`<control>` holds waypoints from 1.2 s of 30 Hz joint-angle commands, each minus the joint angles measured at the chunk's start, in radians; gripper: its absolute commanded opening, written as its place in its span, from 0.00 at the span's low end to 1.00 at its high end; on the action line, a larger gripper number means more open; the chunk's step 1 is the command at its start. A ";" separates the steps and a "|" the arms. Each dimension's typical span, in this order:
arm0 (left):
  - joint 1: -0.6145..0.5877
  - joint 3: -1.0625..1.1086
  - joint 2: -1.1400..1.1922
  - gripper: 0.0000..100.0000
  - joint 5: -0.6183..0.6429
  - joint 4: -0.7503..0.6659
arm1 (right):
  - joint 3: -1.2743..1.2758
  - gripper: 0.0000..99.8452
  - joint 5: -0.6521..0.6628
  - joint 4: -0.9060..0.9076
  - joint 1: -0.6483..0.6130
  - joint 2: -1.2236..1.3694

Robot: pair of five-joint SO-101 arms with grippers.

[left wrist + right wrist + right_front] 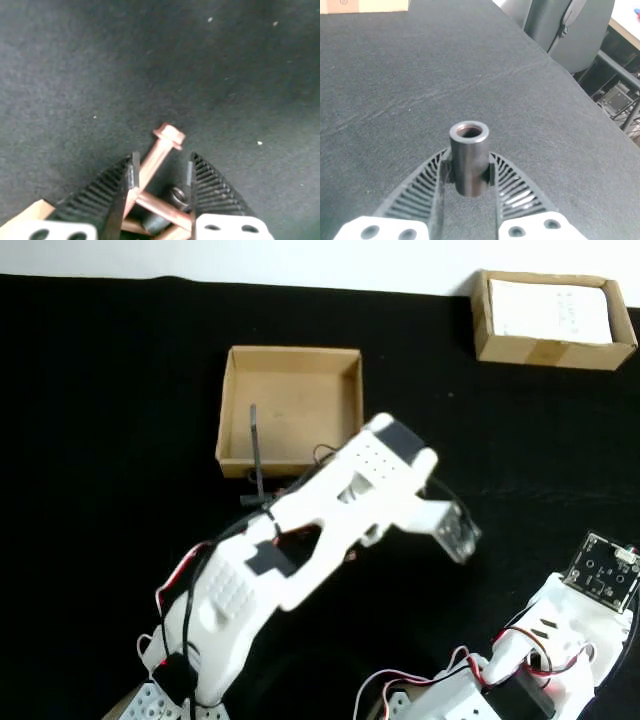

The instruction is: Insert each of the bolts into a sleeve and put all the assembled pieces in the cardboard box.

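Now my right gripper [469,166] clamps a sleeve [469,145], my left gripper [162,161] is part open over a bolt [168,137]; insertion later needs shank aligned with bore.

Copper bolt [165,144], dark grey sleeve [469,159]

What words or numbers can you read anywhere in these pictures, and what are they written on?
White sheet in the far cardboard box: faint grey print, too blurred to read.
Cardboard edge at the back of the table in the right wrist view: a small dark mark, too small to read.
Nothing else carries text I can read.
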 commanded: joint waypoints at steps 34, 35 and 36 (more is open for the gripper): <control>-0.008 -0.077 0.004 0.18 0.238 0.031 | -0.015 0.01 0.002 -0.016 0.004 -0.013; -0.013 -0.091 0.002 0.19 0.255 0.031 | -0.013 0.01 0.002 -0.016 0.004 -0.013; -0.021 -0.101 -0.002 0.19 0.273 0.035 | -0.008 0.01 0.002 -0.016 0.004 -0.013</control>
